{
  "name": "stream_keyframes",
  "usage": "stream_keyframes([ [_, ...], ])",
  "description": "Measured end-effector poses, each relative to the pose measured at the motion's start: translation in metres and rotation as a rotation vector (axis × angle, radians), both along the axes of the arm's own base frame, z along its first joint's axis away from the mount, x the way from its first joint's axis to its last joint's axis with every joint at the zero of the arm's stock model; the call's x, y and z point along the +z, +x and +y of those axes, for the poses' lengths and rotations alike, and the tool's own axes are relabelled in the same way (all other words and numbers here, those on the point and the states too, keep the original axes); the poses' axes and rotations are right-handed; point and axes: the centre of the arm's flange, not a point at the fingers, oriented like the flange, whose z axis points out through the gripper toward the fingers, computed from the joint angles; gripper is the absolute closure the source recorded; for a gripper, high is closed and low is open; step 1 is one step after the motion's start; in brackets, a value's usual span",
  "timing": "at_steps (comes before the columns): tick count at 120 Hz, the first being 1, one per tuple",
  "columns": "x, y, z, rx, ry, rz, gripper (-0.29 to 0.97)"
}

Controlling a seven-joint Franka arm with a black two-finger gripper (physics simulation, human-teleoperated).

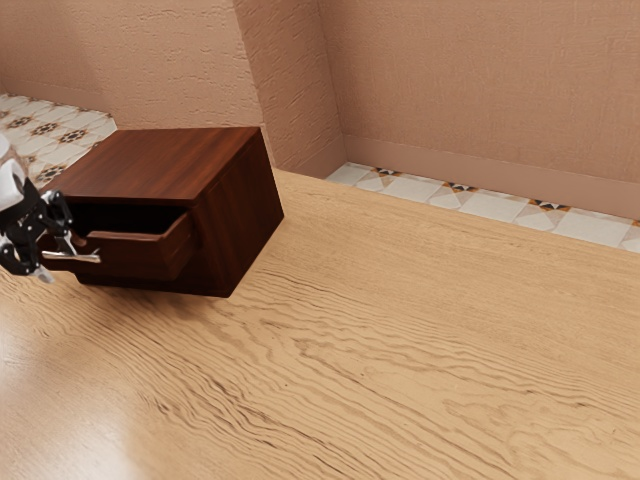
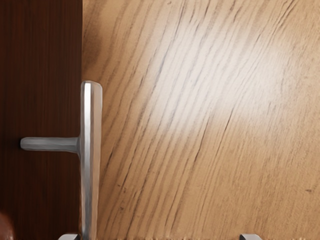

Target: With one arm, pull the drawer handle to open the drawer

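At the exterior view's left edge, the white arm (image 1: pixel 8 185) is seen ending in black jaws held level with the drawer front. The jaws are spread wide. In the wrist view one metal fingertip (image 2: pixel 68 236) is seen just beside the handle's bar and the other well off to the bar's far side, over bare wood. The bar stands between them and is not clamped from both sides.

The silver handle (image 1: pixel 72 257) juts from the drawer (image 1: pixel 140 250) toward the arm. In the wrist view it is shown as a straight bar carried on a short post set into the dark wood. The drawer is drawn part of the way out, and a dark gap is left open above its front, inside the cabinet (image 1: pixel 170 165).

The dark brown cabinet is set on the light wooden tabletop (image 1: pixel 400 330), near the far edge and toward the corner at the exterior view's left. The drawer faces that left side.

Further right, the tabletop's far edge is bordered by patterned floor tiles (image 1: pixel 480 200), and behind them a pinkish wall (image 1: pixel 480 80) is seen.
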Motion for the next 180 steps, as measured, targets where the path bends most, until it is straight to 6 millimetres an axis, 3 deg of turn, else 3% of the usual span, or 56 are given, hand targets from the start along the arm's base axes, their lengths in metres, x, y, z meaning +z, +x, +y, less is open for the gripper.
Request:
stream_keyframes([
  [32, 0.006, -0.023, -0.015, 0.001, 0.008, 0.002, 0.3],
  [72, 0.007, -0.071, -0.039, 0.014, -0.004, -0.008, 0.27],
  [80, 0.029, -0.096, -0.055, 0.014, 0.023, -0.044, 0.27],
  [88, 0.103, -0.136, -0.084, 0.011, 0.107, -0.155, 0.2],
  [94, 0.188, -0.132, -0.142, -0.059, 0.2, -0.262, 0.16],
  [97, 0.23, -0.11, -0.194, -0.137, 0.249, -0.311, 0.14],
  [100, 0.256, -0.08, -0.245, -0.211, 0.272, -0.341, 0.12],
  [106, 0.273, -0.008, -0.316, -0.297, 0.229, -0.35, 0.1],
  [112, 0.256, 0.051, -0.351, -0.286, 0.166, -0.292, 0.08],
  [121, 0.201, 0.107, -0.359, -0.156, 0.109, -0.151, 0.05],
  [126, 0.163, 0.132, -0.351, -0.06, 0.08, -0.064, 0.04],
  [131, 0.124, 0.147, -0.317, 0.076, 0.042, 0.025, 0.04],
  [136, 0.096, 0.152, -0.284, 0.207, 0.009, 0.089, 0.03],
  [143, 0.079, 0.153, -0.266, 0.335, -0.024, 0.135, 0.02],
  [180, 0.067, 0.15, -0.267, 0.717, -0.074, 0.198, 0.0],
])
